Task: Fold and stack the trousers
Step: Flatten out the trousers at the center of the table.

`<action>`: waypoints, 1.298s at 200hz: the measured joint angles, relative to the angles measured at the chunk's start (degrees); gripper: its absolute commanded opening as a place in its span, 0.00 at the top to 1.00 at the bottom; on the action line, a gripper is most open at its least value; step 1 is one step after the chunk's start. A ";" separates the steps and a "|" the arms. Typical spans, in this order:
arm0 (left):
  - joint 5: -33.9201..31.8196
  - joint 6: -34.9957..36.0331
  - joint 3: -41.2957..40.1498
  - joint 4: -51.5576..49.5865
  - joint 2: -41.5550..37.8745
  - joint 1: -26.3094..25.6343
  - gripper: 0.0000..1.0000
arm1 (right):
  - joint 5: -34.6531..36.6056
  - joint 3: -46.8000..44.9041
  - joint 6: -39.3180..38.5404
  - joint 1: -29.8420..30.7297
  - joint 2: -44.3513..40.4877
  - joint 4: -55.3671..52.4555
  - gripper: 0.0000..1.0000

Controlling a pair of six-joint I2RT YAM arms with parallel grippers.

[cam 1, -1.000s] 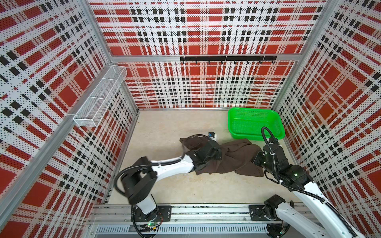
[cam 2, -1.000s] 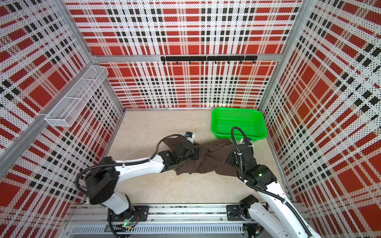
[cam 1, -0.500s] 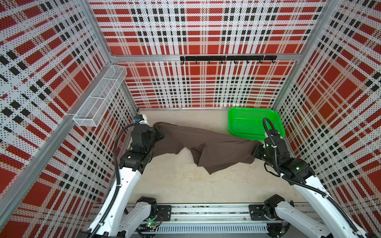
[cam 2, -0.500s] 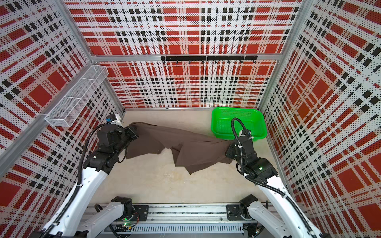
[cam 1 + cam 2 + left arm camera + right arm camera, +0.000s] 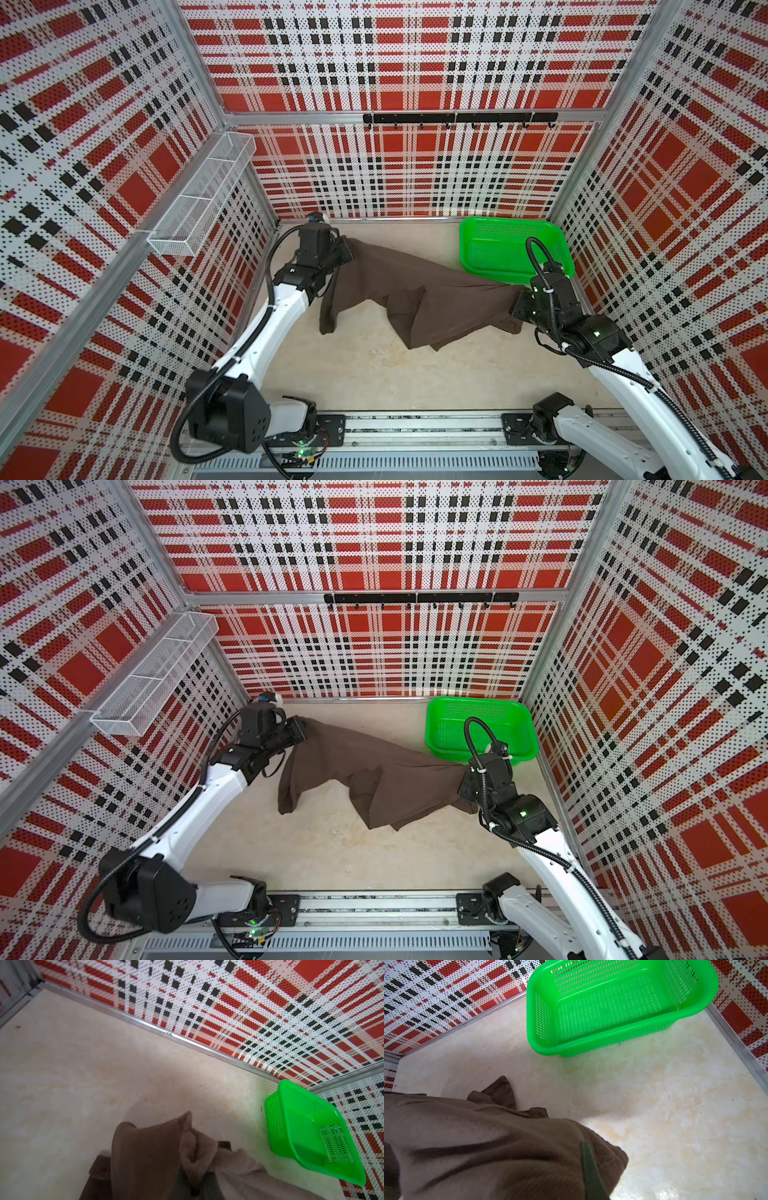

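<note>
- Top views both show a pale table walled on three sides by red plaid panels.
- The trousers, dark brown and unfolded, stretch across the far half of the table from the far left corner towards the right wall. The middle sags into loose folds, with one flap lying nearest the front and a narrower strip hanging down at the left.
- A green mesh basket sits in the far right corner. Its near left corner is just beside the trousers' right end, and I cannot tell whether they touch.
- A white wire rack hangs on the left wall.
- A black hook rail runs along the far wall.
- The left gripper is at the trousers' left end, close to the far left corner. In the left wrist view, bunched cloth covers the jaws, so I cannot tell whether they are clamped or slack.
- The right gripper is clenched on the trousers' right end, near the basket. In the right wrist view, one green finger presses against gathered cloth.
</note>
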 measured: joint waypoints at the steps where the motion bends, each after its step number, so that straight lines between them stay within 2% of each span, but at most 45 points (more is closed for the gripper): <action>1: -0.02 -0.07 0.26 0.07 0.22 -0.04 0.47 | 0.00 0.00 0.00 -0.02 0.02 0.00 1.00; 16: -0.04 0.04 3.96 1.62 4.94 -1.29 0.33 | -0.04 0.09 0.00 -0.24 0.79 -0.13 1.00; 31: -0.55 0.17 4.98 2.45 7.43 -2.71 0.26 | -0.26 0.37 -0.02 -0.42 2.01 -0.24 1.00; 51: -2.08 0.09 3.72 2.67 6.38 -5.99 0.17 | -0.55 1.18 -0.02 -0.48 3.50 -0.48 1.00; 79: -4.57 -0.48 -4.57 3.48 -3.87 -10.67 0.03 | -0.68 1.44 -0.09 -0.55 4.68 -0.46 1.00; 94: -5.90 -1.79 -11.15 3.56 -11.58 -12.31 0.01 | -0.79 1.49 -0.17 -1.03 5.38 -0.20 1.00; 108: -6.67 -3.72 -17.11 4.09 -17.00 -13.49 0.01 | -1.11 1.49 -0.28 -1.75 6.08 0.50 1.00; 125: -7.08 -6.54 -24.17 5.77 -19.74 -14.97 0.04 | -1.97 1.46 -0.37 -2.82 7.06 1.64 1.00; 165: -5.70 -13.68 -36.81 11.74 -14.12 -20.81 0.04 | -3.93 1.42 -0.52 -4.04 8.72 3.89 1.00; 187: -5.16 -16.02 -37.68 16.00 -9.05 -22.88 0.04 | -4.22 1.40 -0.52 -4.22 8.68 4.20 1.00; 206: -4.57 -17.42 -37.73 20.81 -5.14 -23.71 0.09 | -4.39 1.01 -0.52 -4.59 8.11 4.31 1.00; 230: -3.45 -18.73 -37.92 26.40 -0.35 -23.98 0.19 | -4.85 0.44 -0.52 -5.29 6.91 4.22 1.00; 259: -2.29 -19.87 -37.92 30.95 5.40 -24.22 0.36 | -5.20 -0.24 -0.52 -5.77 6.08 4.20 1.00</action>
